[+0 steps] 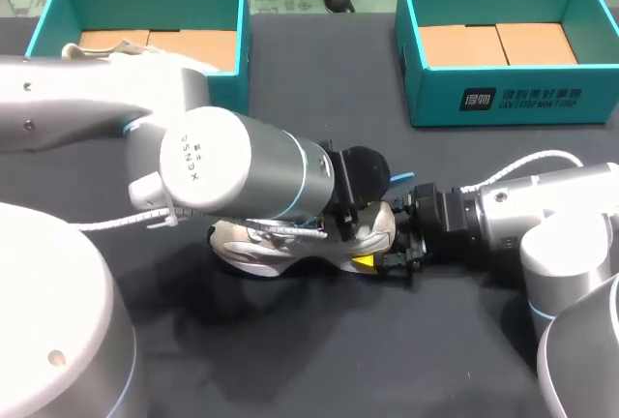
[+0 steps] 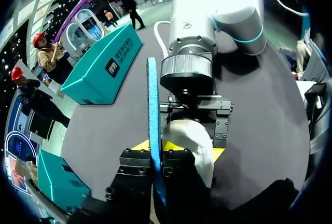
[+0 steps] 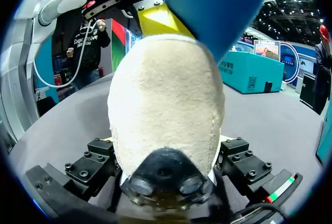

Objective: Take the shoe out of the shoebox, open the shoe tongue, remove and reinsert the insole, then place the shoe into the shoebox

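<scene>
The shoe (image 1: 250, 250) lies on the tabletop (image 1: 319, 350), its soft cream end clenched in the right tool (image 3: 166, 175), while the left tool (image 2: 154, 150) grasps the blue insole (image 2: 152, 94), which I judge light and bendy, best held by its stiffer heel edge.

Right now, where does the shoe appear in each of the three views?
Head view: shoe mid-table, under the left arm, by the right gripper.
Left wrist view: shoe just ahead of the left gripper.
Right wrist view: shoe fills the middle, between its own jaws.
Shared landmark: blue insole, beside the shoe in both wrist views.
</scene>
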Action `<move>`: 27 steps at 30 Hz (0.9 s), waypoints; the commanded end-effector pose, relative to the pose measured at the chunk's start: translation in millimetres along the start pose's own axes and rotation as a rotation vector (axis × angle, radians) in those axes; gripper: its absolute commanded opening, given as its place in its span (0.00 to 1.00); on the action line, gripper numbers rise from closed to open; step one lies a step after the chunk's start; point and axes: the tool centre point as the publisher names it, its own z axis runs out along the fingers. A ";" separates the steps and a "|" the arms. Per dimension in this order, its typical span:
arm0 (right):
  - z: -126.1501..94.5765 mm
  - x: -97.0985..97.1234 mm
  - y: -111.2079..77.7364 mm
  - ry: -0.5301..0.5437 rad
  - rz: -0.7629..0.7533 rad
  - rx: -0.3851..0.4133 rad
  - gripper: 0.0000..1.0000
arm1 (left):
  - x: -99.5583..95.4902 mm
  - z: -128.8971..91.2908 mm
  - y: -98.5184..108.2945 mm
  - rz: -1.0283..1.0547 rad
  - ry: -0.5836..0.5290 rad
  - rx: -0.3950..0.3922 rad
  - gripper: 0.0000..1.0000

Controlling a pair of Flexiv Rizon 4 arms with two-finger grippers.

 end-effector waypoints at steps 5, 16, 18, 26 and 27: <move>2.1 1.0 -1.5 0.000 0.001 0.005 0.00 | -15.1 -11.7 -8.2 -0.036 0.222 0.059 0.00; 2.1 1.0 -1.5 0.000 0.001 0.005 0.00 | -15.8 -49.2 -59.6 -0.063 0.489 0.180 0.00; 2.1 1.0 -1.5 0.000 0.001 0.005 0.00 | -14.7 -55.3 -68.9 -0.054 0.540 0.200 0.00; 2.1 1.0 -1.5 0.000 0.001 0.005 0.00 | -13.5 -83.9 -101.6 -0.071 0.666 0.279 0.00; 2.1 1.0 -1.5 0.000 0.001 0.005 0.00 | -13.6 -88.1 -105.1 -0.068 0.685 0.292 0.00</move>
